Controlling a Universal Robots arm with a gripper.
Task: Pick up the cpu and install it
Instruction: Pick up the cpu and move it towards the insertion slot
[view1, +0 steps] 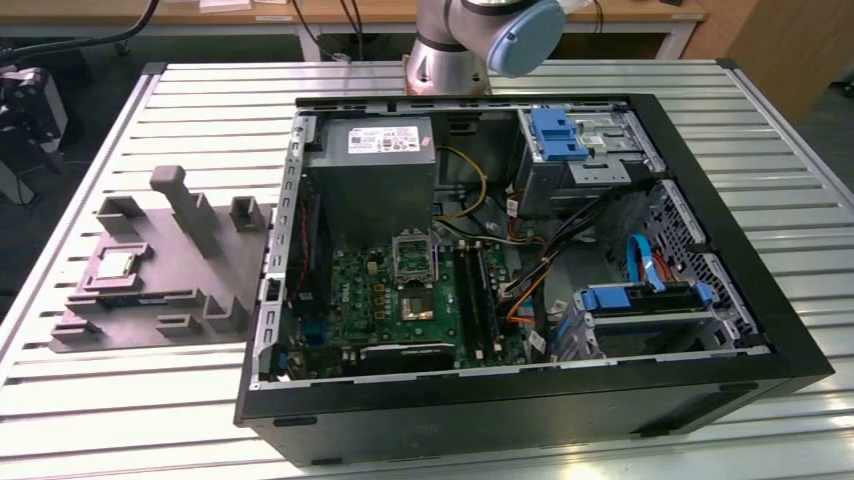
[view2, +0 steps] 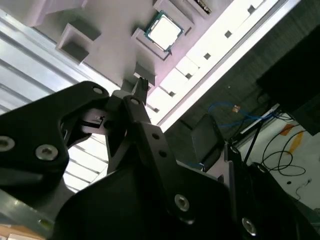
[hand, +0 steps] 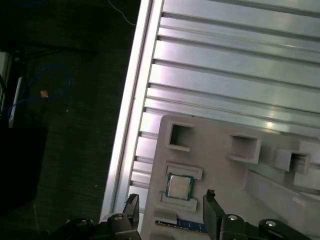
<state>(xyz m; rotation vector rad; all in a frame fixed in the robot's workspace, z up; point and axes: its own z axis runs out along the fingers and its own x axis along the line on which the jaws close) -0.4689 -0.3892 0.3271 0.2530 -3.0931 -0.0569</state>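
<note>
The pincer (hand: 171, 200) is part open and holds nothing. In the first wrist view, the cpu (hand: 178, 186) shows between its two fingers. It lies flat in a pocket of the grey tray (hand: 215, 135) on the slatted surface (hand: 225, 75). The open computer (view1: 534, 400) stands at the exterior view's right of the tray.

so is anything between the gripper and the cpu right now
Nothing visible. In the first wrist view the open gripper hangs above the tray, apart from it, and the cpu lies uncovered in its recess, in line with the gap between the jaws. Only the recess's low walls frame it.
</note>
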